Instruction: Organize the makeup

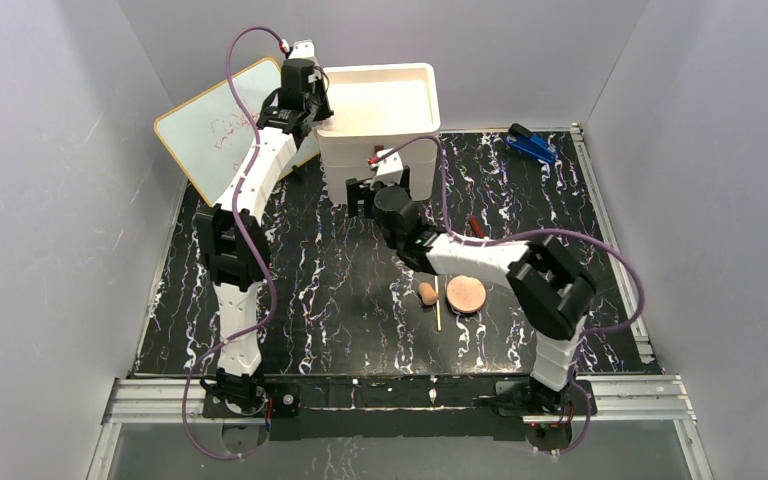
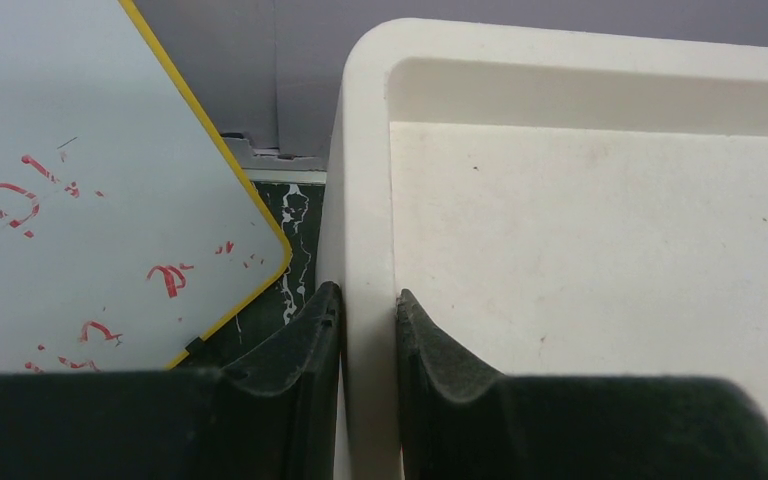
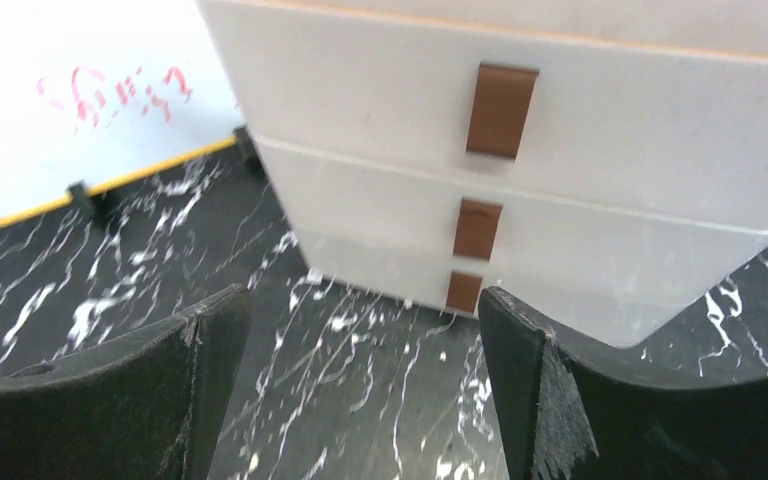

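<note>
Makeup is in neither claw. The left claw (image 2: 368, 315) is clamped on the left rim of the white drawer box (image 2: 580, 250), one finger outside the wall and one inside. The right claw (image 3: 360, 335) stands wide apart and empty, facing the box front and its three brown handles (image 3: 500, 110). Nearer the arm bases, on the marbled black table (image 1: 300, 300), lie the pinkish-tan round disc (image 1: 466, 294), the tan egg-shaped sponge (image 1: 427, 293) near it, and the thin yellow stick (image 1: 438, 308) between them. The other pieces I cannot make out. All three look light. The sponge should squash, so a gentle pinch across its middle would suit. The disc is flat and probably stiff, best taken across its edges. The stick is slim and likely to roll, and wants a pinch at mid-length. No brand or label shows on anything. The only writing is red scribble on the yellow-edged whiteboard (image 2: 90, 150) beside the box, and it cannot be read.
</note>
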